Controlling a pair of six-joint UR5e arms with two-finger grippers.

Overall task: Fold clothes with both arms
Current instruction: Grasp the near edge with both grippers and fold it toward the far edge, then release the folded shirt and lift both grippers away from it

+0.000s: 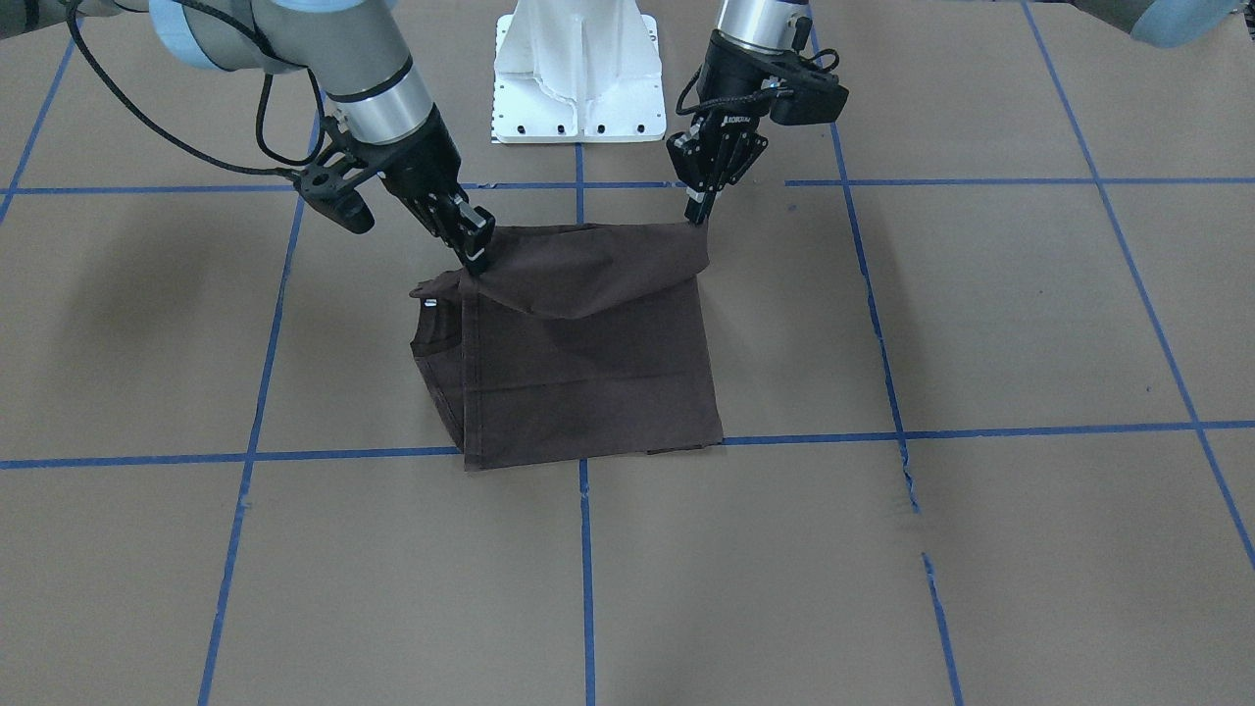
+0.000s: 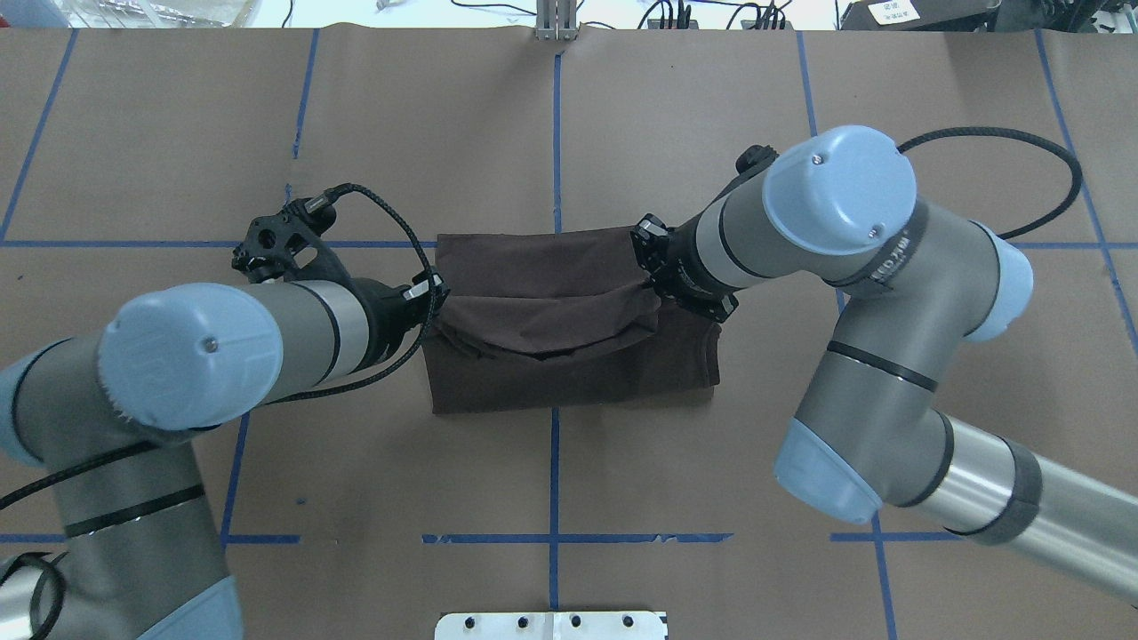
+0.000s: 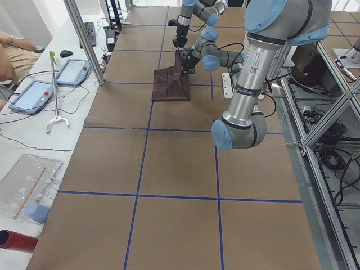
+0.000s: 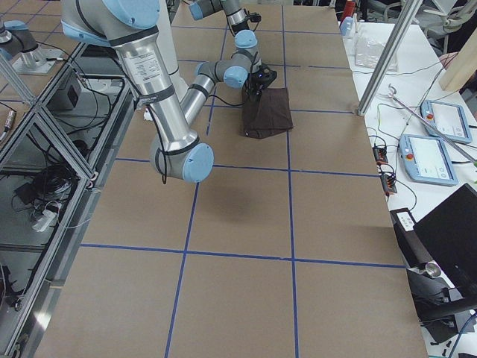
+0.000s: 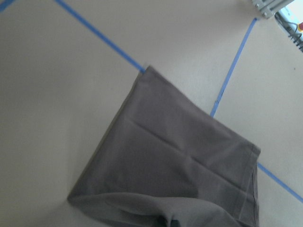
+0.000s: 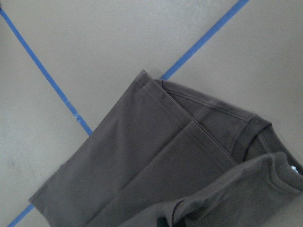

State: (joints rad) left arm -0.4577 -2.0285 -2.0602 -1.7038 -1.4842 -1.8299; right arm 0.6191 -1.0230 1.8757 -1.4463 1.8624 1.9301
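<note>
The dark brown T-shirt [image 1: 588,382] lies folded into a rectangle on the brown paper table, its collar [image 1: 431,319] and small white tag on the robot's right side. My left gripper [image 1: 698,211] is shut on one corner of the shirt's robot-side edge. My right gripper [image 1: 477,250] is shut on the other corner. Both hold that edge well above the table, and the cloth sags between them over the flat part. In the overhead view the left gripper [image 2: 433,307] and right gripper [image 2: 653,267] flank the shirt [image 2: 569,373]. Both wrist views show the shirt [image 5: 180,165] [image 6: 156,165] below.
The white bolted pedestal base [image 1: 578,69] stands just behind the shirt on the robot's side. Blue tape lines [image 1: 588,549] grid the table. On the operators' side there are tablets [image 3: 34,95] and a metal post [image 3: 84,39] beyond the table edge.
</note>
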